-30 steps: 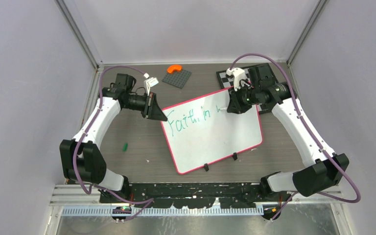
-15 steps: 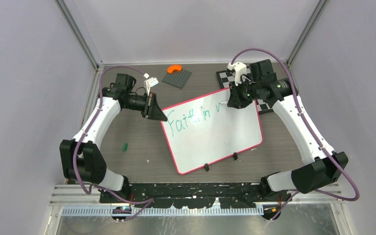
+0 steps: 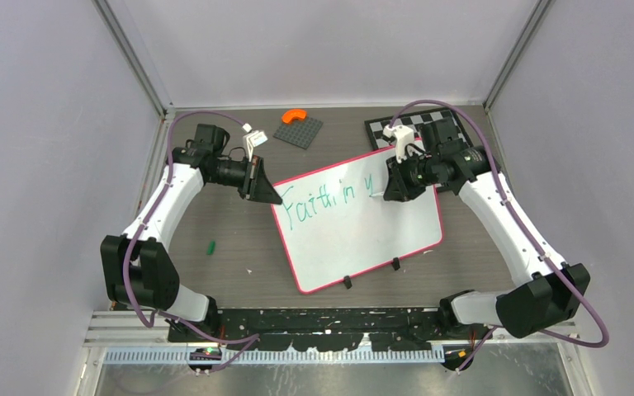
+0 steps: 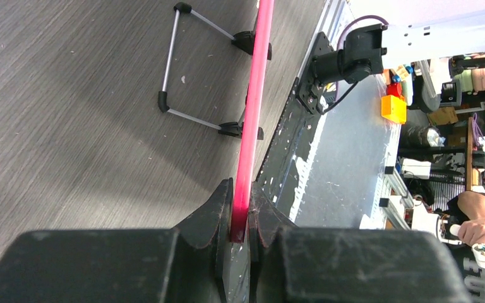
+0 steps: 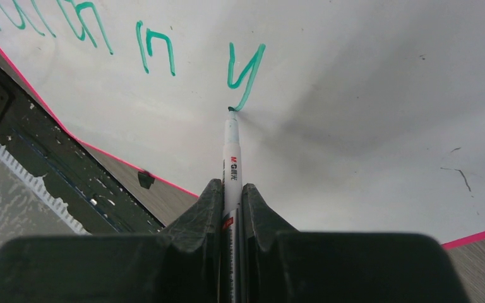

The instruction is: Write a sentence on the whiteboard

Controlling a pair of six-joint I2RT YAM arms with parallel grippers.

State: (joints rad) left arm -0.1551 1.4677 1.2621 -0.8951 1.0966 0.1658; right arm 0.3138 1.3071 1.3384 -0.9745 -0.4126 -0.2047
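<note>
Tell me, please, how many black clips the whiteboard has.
2, both on the near edge of the whiteboard: the left clip toward the near corner, the right clip further along. Others may be hidden at the far rim.

Left claw [image 4: 240,196] closed, arm extended forward; right claw [image 5: 230,189] closed, wrist pitched down, elbow bent

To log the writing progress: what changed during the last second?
The right gripper, shut on the marker, moved toward the far edge of the whiteboard, then back, completing a green "y" after "Faith in". The left gripper stays clamped on the rim; the board has not shifted.
</note>
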